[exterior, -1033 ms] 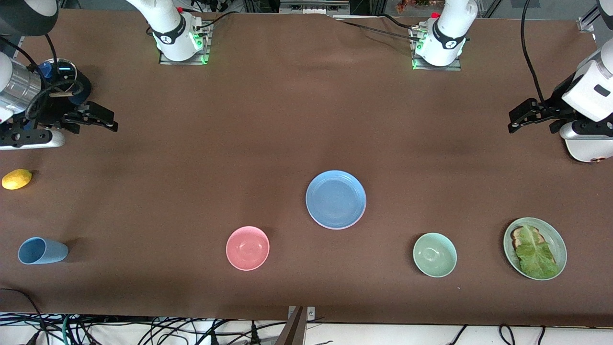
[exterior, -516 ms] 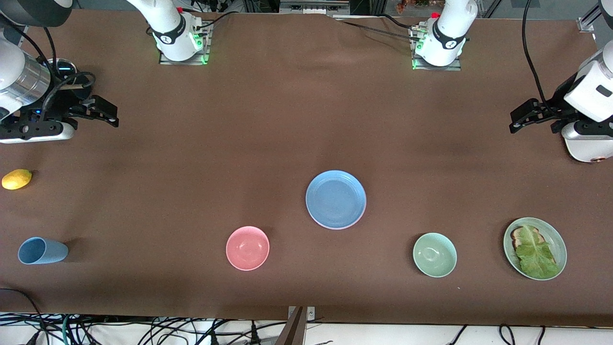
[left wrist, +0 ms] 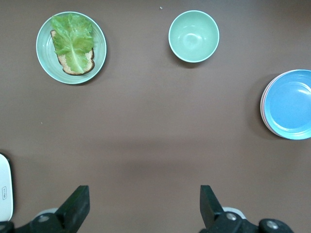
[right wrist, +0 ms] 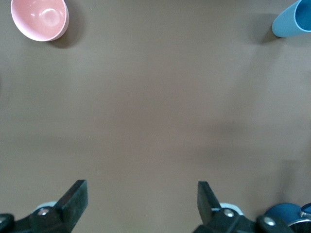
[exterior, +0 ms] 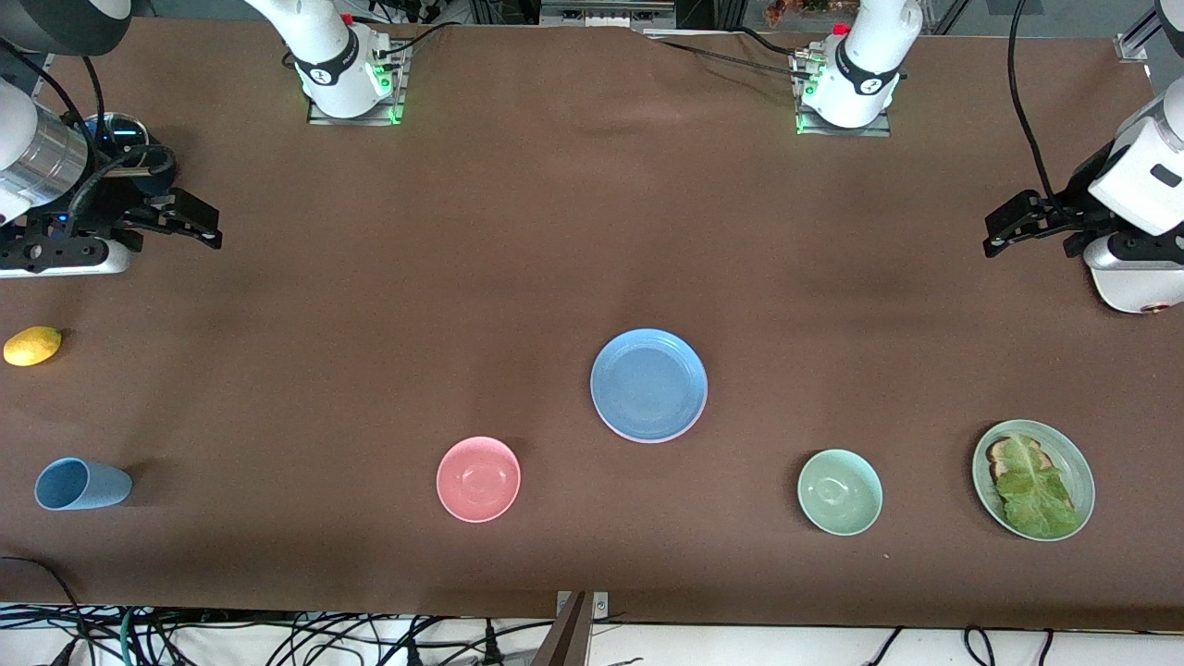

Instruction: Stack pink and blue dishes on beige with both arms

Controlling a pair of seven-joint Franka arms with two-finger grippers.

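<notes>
Near the table's middle: a flat round light blue matte plate (exterior: 648, 385) topping a stack, with a salmon-pink rim (left wrist: 263, 108) peeking out under its edge in the left wrist view. No beige plate to be made out from any view; judged hidden at the bottom of that stack, though not confirmable. Judged finished, or very nearly: blue on pink, nothing carried, little left but a check of the bottom layer.

Left gripper (exterior: 1015, 225), black and two-fingered, hanging over bare brown tablecloth (exterior: 518, 231) at the left arm's end, jaws spread wide, holding nothing. Right gripper (exterior: 190, 222), of the same build, over bare cloth at the right arm's end, likewise spread wide and empty. Both well apart from the stack, seemingly waiting.

Elsewhere, nearer the front camera than the stack: a small deep pink bowl (exterior: 478, 478), a pale green bowl (exterior: 840, 491), a pale green plate with lettuce and toast (exterior: 1033, 479), a light blue cup on its side (exterior: 81, 484). A yellow lemon (exterior: 32, 345) toward the right arm's end.
</notes>
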